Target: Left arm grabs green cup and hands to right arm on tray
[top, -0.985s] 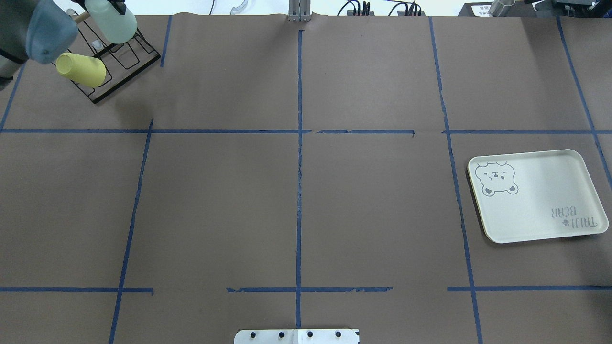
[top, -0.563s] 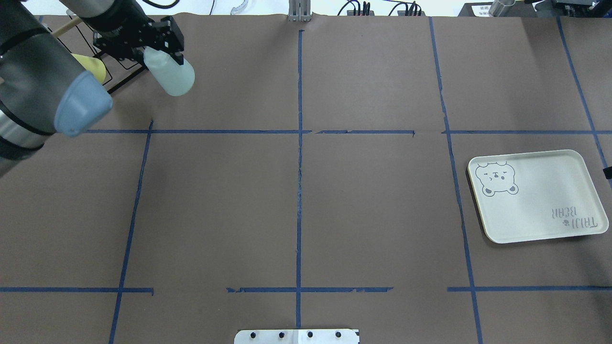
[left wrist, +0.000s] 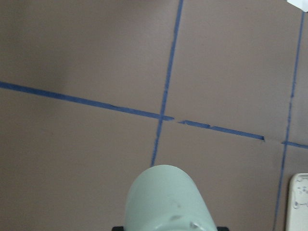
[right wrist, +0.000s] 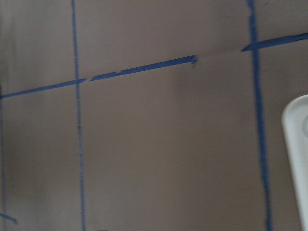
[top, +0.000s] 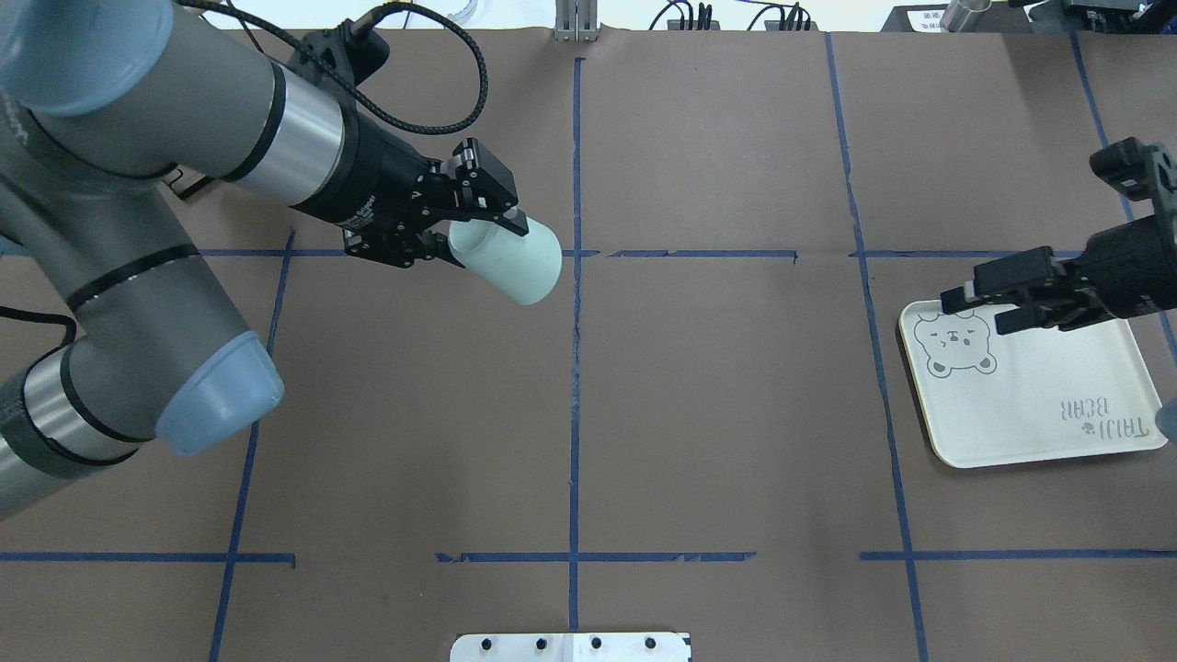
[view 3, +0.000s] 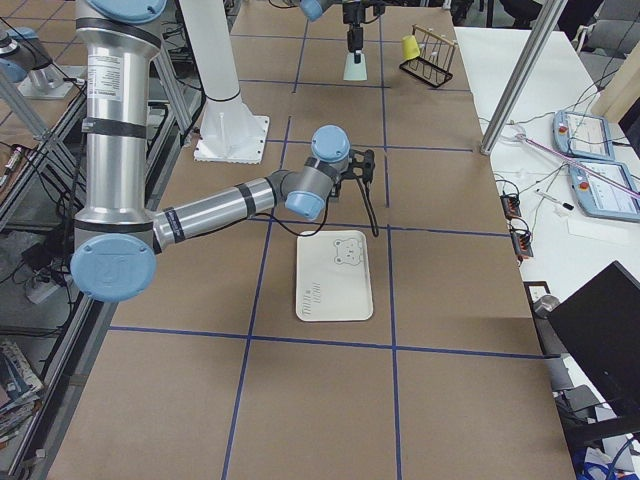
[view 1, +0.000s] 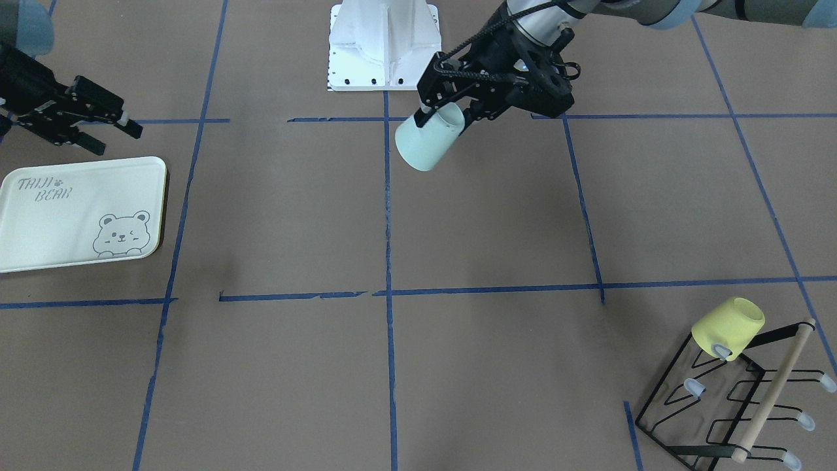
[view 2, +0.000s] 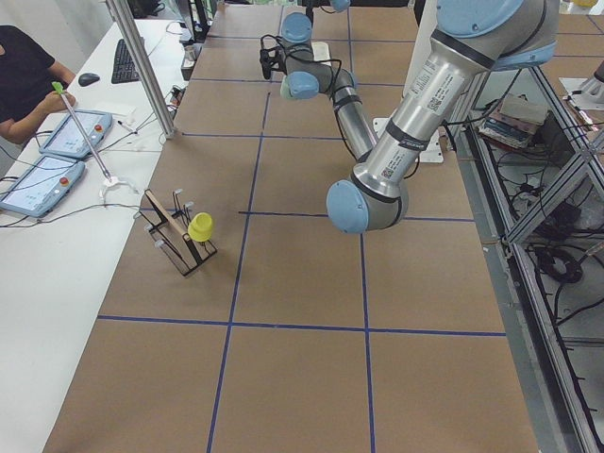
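Observation:
The pale mint-green cup (top: pixel 515 262) is held in the air by its rim, tilted, just left of the table's centre line. It also shows in the front view (view 1: pixel 425 144) and the left wrist view (left wrist: pixel 166 197). My left gripper (top: pixel 474 241) is shut on it, with both fingers outside the rim, on opposite sides. My right gripper (top: pixel 973 309) is open and empty, above the bear corner of the cream tray (top: pixel 1039 414). In the front view the right gripper (view 1: pixel 116 136) hovers just beyond the tray (view 1: pixel 52 222). The two grippers are far apart.
A yellow-green cup (view 1: pixel 727 327) hangs on a black wire rack (view 1: pixel 726 412) at the table's far left corner; my left arm hides it in the overhead view. The robot's white base (view 1: pixel 382 46) stands at the near middle. Blue tape lines cross the brown table.
My left arm has carried the green cup from the rack at the far left towards the table's centre. My right gripper has come into view over the tray.

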`<state>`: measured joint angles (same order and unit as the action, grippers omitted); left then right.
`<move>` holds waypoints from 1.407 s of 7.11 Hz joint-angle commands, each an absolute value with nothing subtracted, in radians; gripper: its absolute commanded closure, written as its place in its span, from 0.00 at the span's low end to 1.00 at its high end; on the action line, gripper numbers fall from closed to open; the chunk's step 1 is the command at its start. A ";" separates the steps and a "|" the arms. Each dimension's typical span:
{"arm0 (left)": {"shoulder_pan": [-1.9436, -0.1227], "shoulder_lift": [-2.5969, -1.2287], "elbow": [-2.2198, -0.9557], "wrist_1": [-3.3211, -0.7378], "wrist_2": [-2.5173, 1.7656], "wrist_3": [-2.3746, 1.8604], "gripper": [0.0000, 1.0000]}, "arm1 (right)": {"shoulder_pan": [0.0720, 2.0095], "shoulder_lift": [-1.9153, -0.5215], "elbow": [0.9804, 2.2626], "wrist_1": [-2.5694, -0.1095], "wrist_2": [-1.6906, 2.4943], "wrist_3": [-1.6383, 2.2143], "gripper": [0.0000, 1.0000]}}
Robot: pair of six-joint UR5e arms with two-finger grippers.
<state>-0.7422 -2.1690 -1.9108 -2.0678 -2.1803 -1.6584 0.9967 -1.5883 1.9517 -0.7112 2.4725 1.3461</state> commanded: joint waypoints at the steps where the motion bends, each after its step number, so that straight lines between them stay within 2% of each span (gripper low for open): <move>1: -0.707 -2.149 -1.738 -2.618 -2.145 -1.869 0.98 | 0.950 -1.436 1.960 -0.525 2.473 1.730 0.00; 4: -0.622 -2.148 -1.568 -3.196 -1.935 -2.324 0.97 | 0.924 -1.318 1.960 -0.367 2.427 1.955 0.00; 5: -0.557 -2.148 -1.512 -3.352 -1.872 -2.329 0.97 | 0.916 -1.272 1.959 -0.336 2.407 2.026 0.00; 7: -0.542 -2.157 -1.502 -3.398 -1.862 -2.341 0.97 | 0.809 -1.267 1.944 -0.072 2.228 2.190 0.00; 9: -0.512 -2.149 -1.499 -3.515 -1.849 -2.424 0.98 | 0.766 -1.259 1.918 -0.002 2.174 2.183 0.00; 10: -0.511 -2.151 -1.499 -3.536 -1.845 -2.446 0.98 | 0.743 -1.250 1.857 0.090 2.163 2.169 0.00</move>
